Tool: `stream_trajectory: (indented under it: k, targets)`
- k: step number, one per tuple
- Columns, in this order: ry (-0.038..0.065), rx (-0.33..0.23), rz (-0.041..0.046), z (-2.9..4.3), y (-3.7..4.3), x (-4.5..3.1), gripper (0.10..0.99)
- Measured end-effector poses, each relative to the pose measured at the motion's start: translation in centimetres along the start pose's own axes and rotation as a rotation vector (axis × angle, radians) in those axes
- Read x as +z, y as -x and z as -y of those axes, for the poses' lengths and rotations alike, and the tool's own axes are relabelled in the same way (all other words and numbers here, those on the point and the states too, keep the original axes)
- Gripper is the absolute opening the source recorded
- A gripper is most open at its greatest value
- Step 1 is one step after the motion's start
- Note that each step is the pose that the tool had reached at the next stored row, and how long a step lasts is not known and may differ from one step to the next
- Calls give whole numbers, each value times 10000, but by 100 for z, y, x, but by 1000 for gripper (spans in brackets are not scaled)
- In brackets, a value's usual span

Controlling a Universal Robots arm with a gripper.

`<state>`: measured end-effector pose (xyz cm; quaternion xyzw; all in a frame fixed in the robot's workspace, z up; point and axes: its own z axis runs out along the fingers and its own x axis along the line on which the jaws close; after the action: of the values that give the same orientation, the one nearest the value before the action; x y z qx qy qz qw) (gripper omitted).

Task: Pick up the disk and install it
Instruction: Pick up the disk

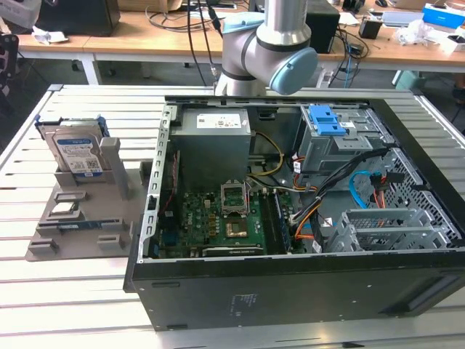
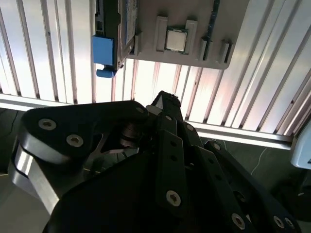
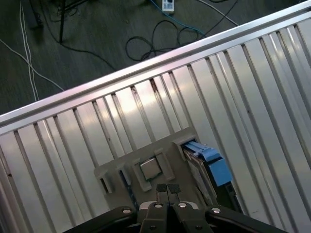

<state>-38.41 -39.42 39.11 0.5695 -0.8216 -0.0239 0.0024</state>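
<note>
While the disk sits upright in its grey holder at the exterior view's left, untouched, I see my gripper above it, closed, empty; nothing installed yet.

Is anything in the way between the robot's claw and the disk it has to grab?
No, nothing visible. In the first wrist view the shut gripper hangs over the grey holder, and the disk stands on edge in it, its blue frame uncovered, with only open air between them.
</note>
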Motion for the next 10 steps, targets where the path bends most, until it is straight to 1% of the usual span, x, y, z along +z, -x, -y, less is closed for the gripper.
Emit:
stream_trajectory:
  k: [3,4,10]
  targets:
    - [7,-316,-13,0,0,0,106]
    - [12,-527,-22,0,0,0,106]
    - [29,-1252,-53,0,0,0,106]
